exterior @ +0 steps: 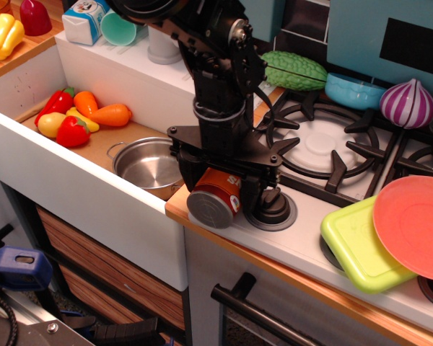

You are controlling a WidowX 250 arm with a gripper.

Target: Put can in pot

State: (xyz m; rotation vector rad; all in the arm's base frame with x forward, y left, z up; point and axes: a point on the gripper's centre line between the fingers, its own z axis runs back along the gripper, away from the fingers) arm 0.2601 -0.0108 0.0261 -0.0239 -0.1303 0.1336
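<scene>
The can point(215, 200) lies on its side on the wooden counter edge, its grey metal end facing the camera and its orange-red label partly hidden. My gripper point(218, 180) is down over it with a black finger on each side of the can. The fingers look closed against the can's sides. The shiny steel pot point(150, 163) stands in the sink just left of the can, with nothing in it that I can see.
Toy vegetables point(76, 117) lie at the sink's far left. A stove knob point(272, 207) sits right beside the can. A green lid point(357, 245) and pink plate point(415, 223) lie at right. The stove burner point(325, 144), purple onion point(408, 103) and green gourd point(296, 70) are behind.
</scene>
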